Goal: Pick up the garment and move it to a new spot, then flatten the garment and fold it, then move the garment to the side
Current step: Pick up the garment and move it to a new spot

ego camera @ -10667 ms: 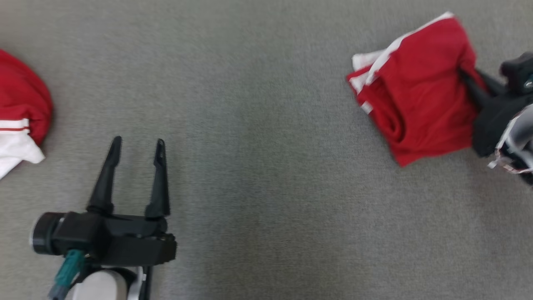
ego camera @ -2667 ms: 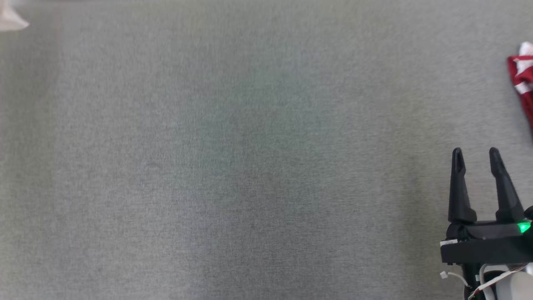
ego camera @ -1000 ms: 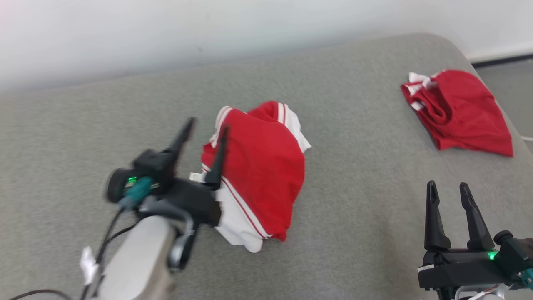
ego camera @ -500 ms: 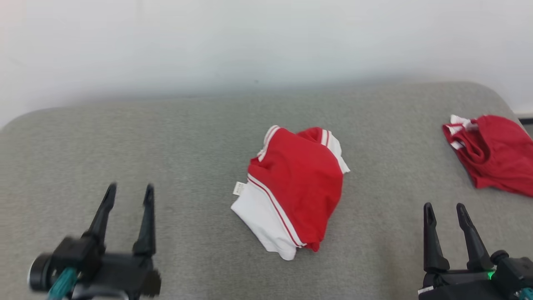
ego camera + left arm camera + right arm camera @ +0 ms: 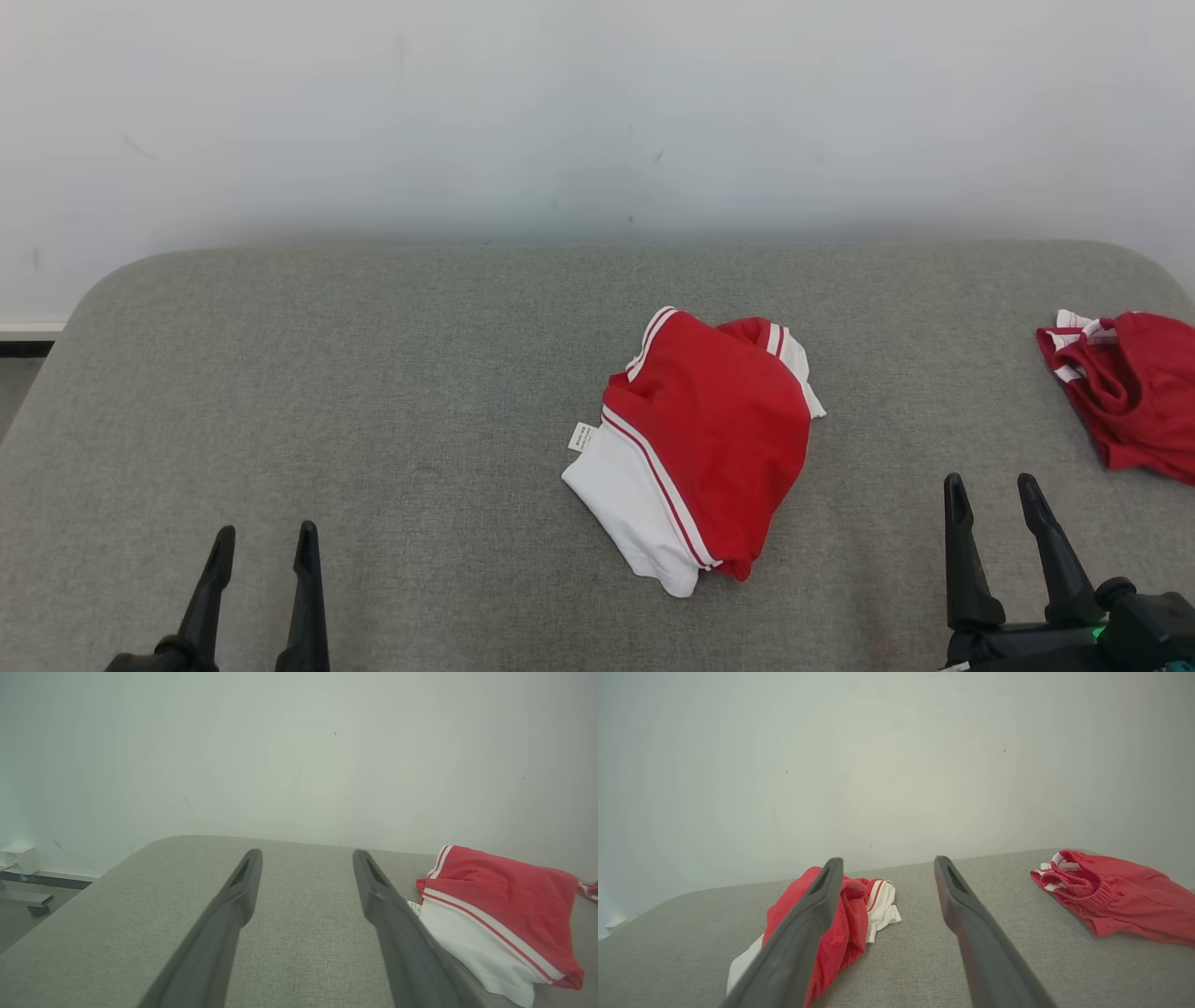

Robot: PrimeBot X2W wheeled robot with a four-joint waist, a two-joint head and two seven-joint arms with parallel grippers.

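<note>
On the table (image 5: 373, 373), a garment (image 5: 719, 439) right of centre, second garment (image 5: 1139, 401) at right edge, wall (image 5: 560, 112) behind

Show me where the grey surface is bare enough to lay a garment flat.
Widest: the left half of the grey surface, bordered by the wall, the left gripper and the red-and-white garment. Narrower: the strip between that garment and the red garment, ahead of the right gripper. Crowded: the right end.
</note>
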